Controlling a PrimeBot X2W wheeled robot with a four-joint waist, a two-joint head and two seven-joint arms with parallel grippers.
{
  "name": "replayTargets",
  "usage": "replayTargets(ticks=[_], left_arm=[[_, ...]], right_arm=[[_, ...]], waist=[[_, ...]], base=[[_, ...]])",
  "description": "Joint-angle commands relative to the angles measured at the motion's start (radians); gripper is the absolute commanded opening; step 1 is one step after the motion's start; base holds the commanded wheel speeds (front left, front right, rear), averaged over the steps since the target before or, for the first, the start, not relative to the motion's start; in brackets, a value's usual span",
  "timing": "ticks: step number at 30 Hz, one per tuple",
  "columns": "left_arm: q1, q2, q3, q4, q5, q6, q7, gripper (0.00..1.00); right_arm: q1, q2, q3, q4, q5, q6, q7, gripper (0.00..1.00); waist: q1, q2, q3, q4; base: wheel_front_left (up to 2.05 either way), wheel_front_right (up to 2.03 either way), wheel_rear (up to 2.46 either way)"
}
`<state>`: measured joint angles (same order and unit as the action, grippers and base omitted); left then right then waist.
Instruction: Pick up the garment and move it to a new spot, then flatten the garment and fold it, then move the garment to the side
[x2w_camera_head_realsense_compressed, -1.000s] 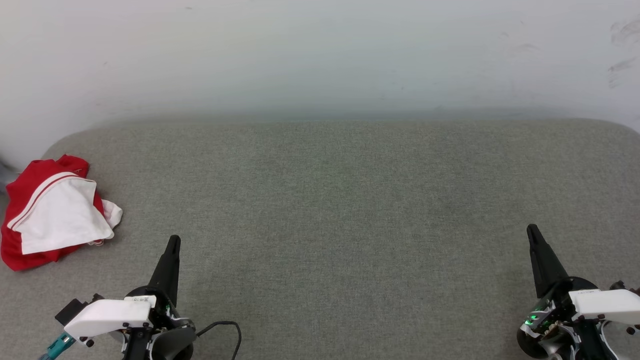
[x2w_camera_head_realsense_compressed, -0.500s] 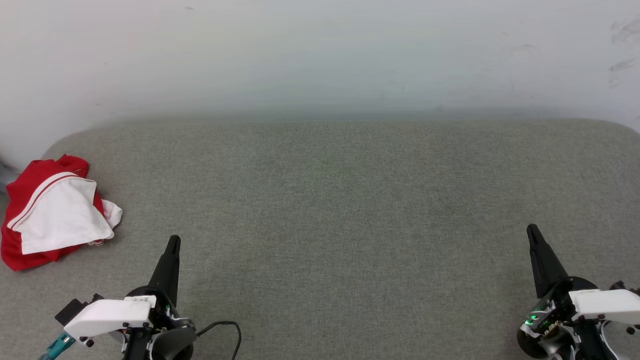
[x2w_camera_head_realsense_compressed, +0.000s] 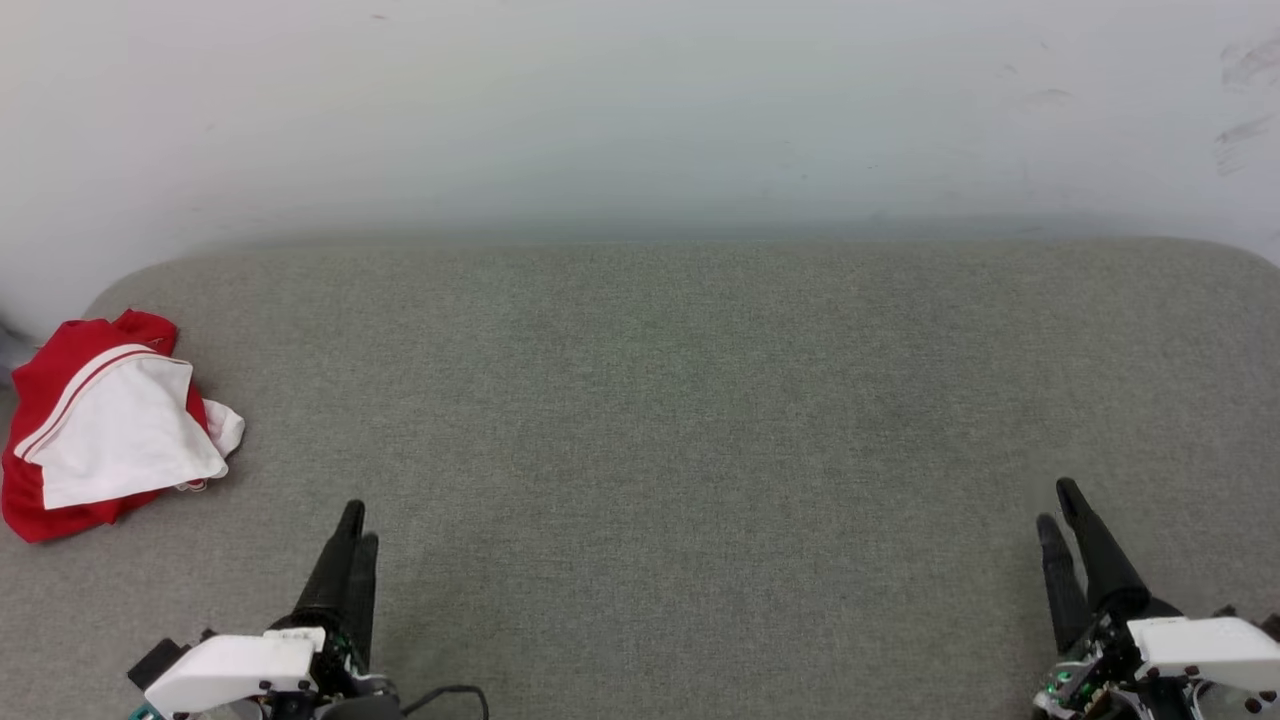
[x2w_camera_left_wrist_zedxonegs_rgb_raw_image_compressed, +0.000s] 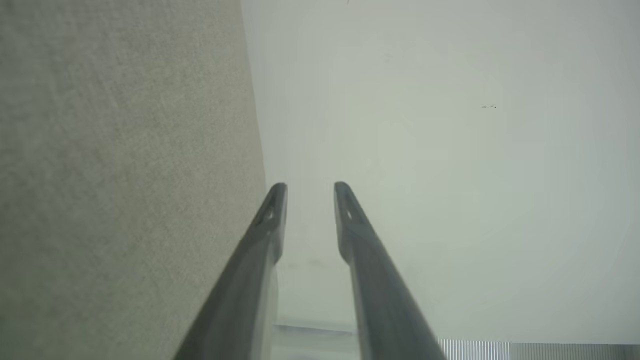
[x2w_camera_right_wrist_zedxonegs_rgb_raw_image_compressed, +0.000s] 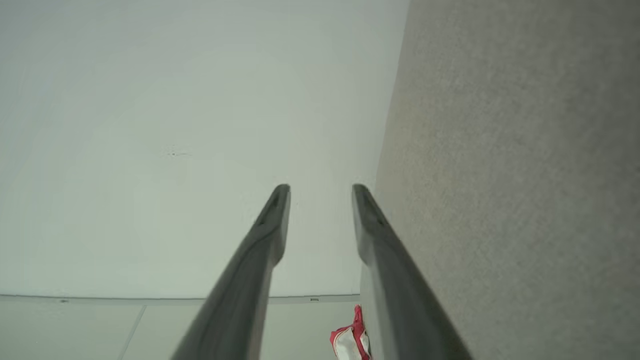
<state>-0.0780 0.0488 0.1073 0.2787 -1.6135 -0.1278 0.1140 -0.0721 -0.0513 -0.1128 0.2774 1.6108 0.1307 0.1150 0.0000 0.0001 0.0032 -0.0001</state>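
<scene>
The garment (x2w_camera_head_realsense_compressed: 105, 425) lies crumpled in a red and white heap at the far left edge of the grey padded surface (x2w_camera_head_realsense_compressed: 660, 400). It also peeks out small at the bottom of the right wrist view, as the garment (x2w_camera_right_wrist_zedxonegs_rgb_raw_image_compressed: 350, 341). My left gripper (x2w_camera_head_realsense_compressed: 358, 525) hovers low at the front left, to the right of the heap and apart from it. Its fingers (x2w_camera_left_wrist_zedxonegs_rgb_raw_image_compressed: 270, 220) stand parted with nothing between them. At the front right, my right gripper (x2w_camera_head_realsense_compressed: 1058, 505) is open and empty too, its fingers (x2w_camera_right_wrist_zedxonegs_rgb_raw_image_compressed: 367, 215) spread.
A pale wall (x2w_camera_head_realsense_compressed: 640, 110) rises right behind the grey surface. The surface's rounded back corners show at left and right. A dark cable (x2w_camera_head_realsense_compressed: 450, 695) loops by the left wrist at the bottom edge.
Both grippers have gone from shut to open, each showing two parted fingers. Both arms have drawn back toward the bottom of the head view. The garment has not moved.
</scene>
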Motion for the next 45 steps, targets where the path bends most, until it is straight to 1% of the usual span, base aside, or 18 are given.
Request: replayTargets(ticks=[1,8,15,19,27,36,42,43,45], left_arm=[[0.005,0.000,-0.002,0.004,0.001,0.000,-0.002,1.00],[0.012,0.000,-0.024,-0.011,0.015,0.000,-0.038,1.00],[0.020,0.000,-0.027,-0.015,0.051,-0.001,-0.072,1.00],[0.023,0.000,-0.025,-0.016,0.090,-0.001,-0.090,1.00],[0.029,0.000,-0.003,-0.030,0.162,-0.001,-0.123,1.00],[0.025,0.001,0.058,-0.036,0.245,-0.001,-0.158,1.00],[0.030,0.001,0.053,-0.074,0.290,-0.002,-0.179,1.00],[0.030,0.001,0.053,-0.074,0.290,-0.002,-0.179,1.00],[0.035,0.001,0.049,-0.098,0.323,-0.002,-0.186,1.00]], right_arm=[[0.005,0.000,0.000,0.003,-0.002,0.000,-0.002,1.00],[0.016,-0.004,0.016,-0.008,-0.042,0.000,-0.039,1.00],[0.022,-0.002,0.007,-0.009,-0.126,0.000,-0.072,1.00],[0.025,0.000,0.001,-0.015,-0.182,0.000,-0.090,1.00],[0.034,-0.002,0.019,-0.030,-0.320,0.000,-0.124,1.00],[0.035,-0.006,0.019,-0.093,-0.495,0.000,-0.158,1.00],[0.041,-0.014,0.030,-0.122,-0.606,0.000,-0.180,1.00],[0.041,-0.014,0.030,-0.122,-0.606,0.000,-0.180,1.00],[0.040,-0.018,0.031,-0.135,-0.653,0.000,-0.187,1.00]], waist=[[0.0000,-0.0001,0.000,0.000],[0.0000,-0.0001,0.001,-0.001],[0.0000,-0.0001,0.002,-0.002],[0.0000,-0.0001,0.002,-0.002],[0.0000,-0.0001,0.003,-0.001],[0.0000,-0.0001,0.007,0.001],[0.0000,-0.0001,0.011,0.004],[0.0000,-0.0001,0.011,0.004],[0.0000,-0.0001,0.012,0.005]], base=[[0.00,0.00,0.00],[0.00,0.00,0.00],[0.00,0.00,0.00],[0.00,0.00,0.00],[0.00,0.00,0.00],[0.00,0.00,0.00],[0.00,0.00,0.00],[0.00,0.00,0.00],[0.00,0.00,0.00]])
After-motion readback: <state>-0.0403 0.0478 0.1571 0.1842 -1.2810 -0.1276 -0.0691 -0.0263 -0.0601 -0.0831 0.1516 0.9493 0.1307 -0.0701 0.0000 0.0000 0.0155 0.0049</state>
